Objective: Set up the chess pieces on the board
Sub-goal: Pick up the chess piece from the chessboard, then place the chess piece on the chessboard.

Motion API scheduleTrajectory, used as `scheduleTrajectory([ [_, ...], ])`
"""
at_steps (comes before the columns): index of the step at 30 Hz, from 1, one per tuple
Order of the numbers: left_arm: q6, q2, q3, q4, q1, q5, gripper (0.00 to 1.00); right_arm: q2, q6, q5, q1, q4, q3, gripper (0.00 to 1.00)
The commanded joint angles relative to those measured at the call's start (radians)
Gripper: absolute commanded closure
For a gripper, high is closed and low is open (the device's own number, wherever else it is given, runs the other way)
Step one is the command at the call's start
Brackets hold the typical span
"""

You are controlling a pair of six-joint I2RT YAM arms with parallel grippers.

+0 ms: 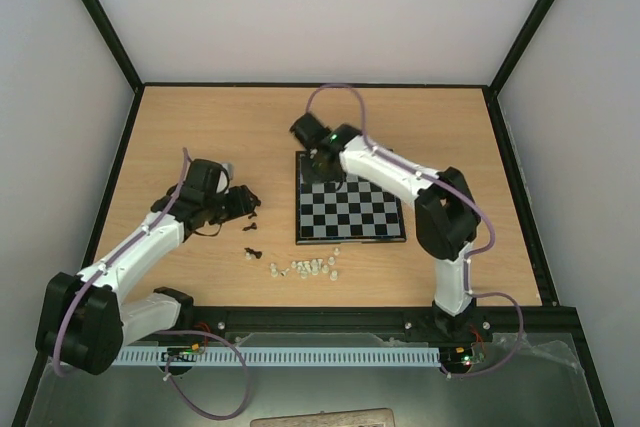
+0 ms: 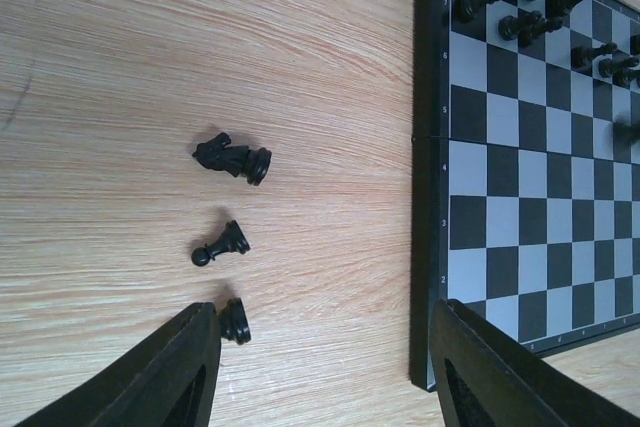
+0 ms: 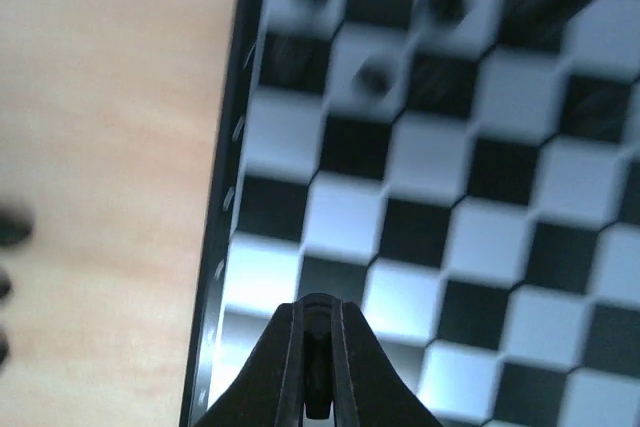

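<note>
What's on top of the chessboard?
Small black chess pieces sit crowded near one edge of the board; most other squares look bare. From above, the right gripper covers that end's corner, so anything beneath it is hidden.

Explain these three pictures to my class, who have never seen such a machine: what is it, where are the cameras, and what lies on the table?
Two robot arms stand at the edge of a wooden table. One picture looks down from above; the other two come from a camera on each wrist. The left claw is open beside three fallen black chess pieces. The right claw is shut above the board; whether it pinches anything is unclear. Pale pieces lie nearby.
</note>
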Motion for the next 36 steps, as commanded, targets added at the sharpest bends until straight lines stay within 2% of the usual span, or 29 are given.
scheduleTrajectory([
  [1,0.015,0.036,0.037,0.038,0.008,0.044,0.4,0.034,-0.07,0.054,-0.153,-0.136,0.179,0.99],
  [7,0.012,0.061,0.058,0.05,0.008,0.069,0.4,0.185,-0.109,0.051,-0.301,-0.212,0.383,0.99],
  [12,0.011,0.063,0.067,0.046,0.008,0.071,0.4,0.289,-0.127,0.033,-0.361,-0.226,0.458,0.99],
  [17,0.009,0.054,0.062,0.045,0.009,0.06,0.4,0.301,-0.144,-0.024,-0.353,-0.169,0.448,0.99],
  [22,0.004,0.051,0.054,0.051,0.009,0.059,0.41,0.253,-0.153,0.073,-0.303,-0.1,0.443,0.99],
  [25,0.003,0.048,0.053,0.051,0.009,0.058,0.41,0.241,-0.175,0.069,-0.272,-0.054,0.455,0.98],
  [30,0.0,0.048,0.053,0.051,0.008,0.058,0.41,0.354,-0.2,-0.015,-0.234,-0.149,0.615,0.99],
  [36,0.001,0.053,0.051,0.054,0.008,0.059,0.41,0.423,-0.202,-0.05,-0.203,-0.182,0.654,0.99],
])
